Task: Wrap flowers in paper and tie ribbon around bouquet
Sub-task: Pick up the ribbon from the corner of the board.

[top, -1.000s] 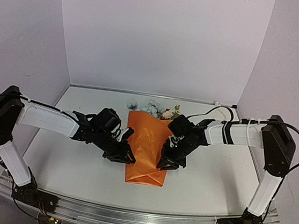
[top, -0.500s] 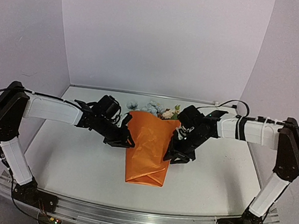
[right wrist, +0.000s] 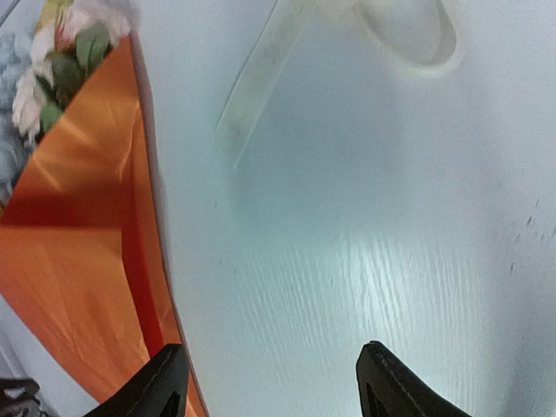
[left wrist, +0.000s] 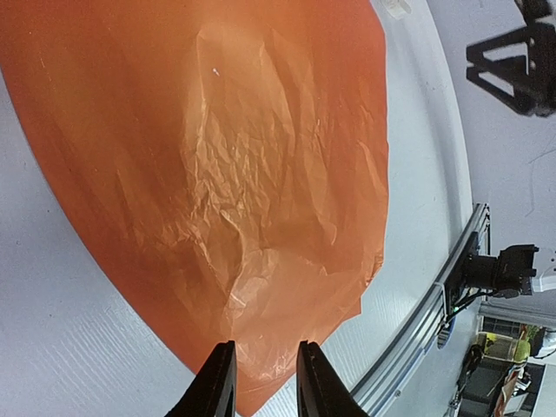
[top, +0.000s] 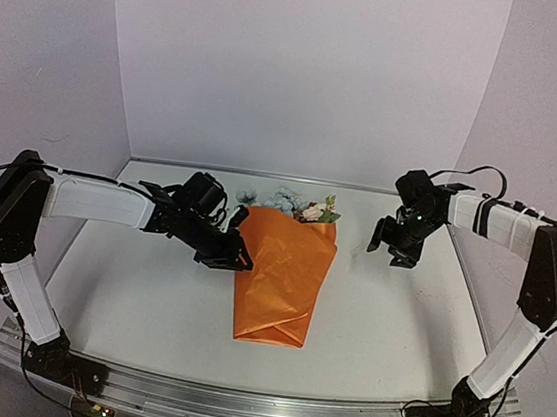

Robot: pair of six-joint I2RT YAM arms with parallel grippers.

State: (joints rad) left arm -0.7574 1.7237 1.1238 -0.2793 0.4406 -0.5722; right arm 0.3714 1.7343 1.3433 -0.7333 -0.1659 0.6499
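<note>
The paper (top: pixel 281 274), orange and crinkly, lies folded into a cone around the flowers (top: pixel 294 205), whose pale blue, white and pink blooms stick out of its far end. My left gripper (top: pixel 236 259) is at the cone's left edge. Its fingers (left wrist: pixel 221 382) stand a narrow gap apart over the paper (left wrist: pixel 243 156), with nothing visibly pinched. My right gripper (top: pixel 390 249) hangs open over bare table, well right of the cone. In the right wrist view the gripper (right wrist: pixel 271 356) is wide open, the paper (right wrist: pixel 78 287) and flowers (right wrist: pixel 52 52) lie left, and the cream ribbon (right wrist: pixel 261 78) lies ahead.
An aluminium rail (top: pixel 256 407) runs along the table's near edge and shows in the left wrist view too (left wrist: pixel 460 278). Pale walls close the table at the back and on both sides. The table (top: pixel 147 304) is white.
My right gripper has opened, let go of the paper's right edge and swung away to the right and back. The left gripper has shifted slightly farther along the left edge.
</note>
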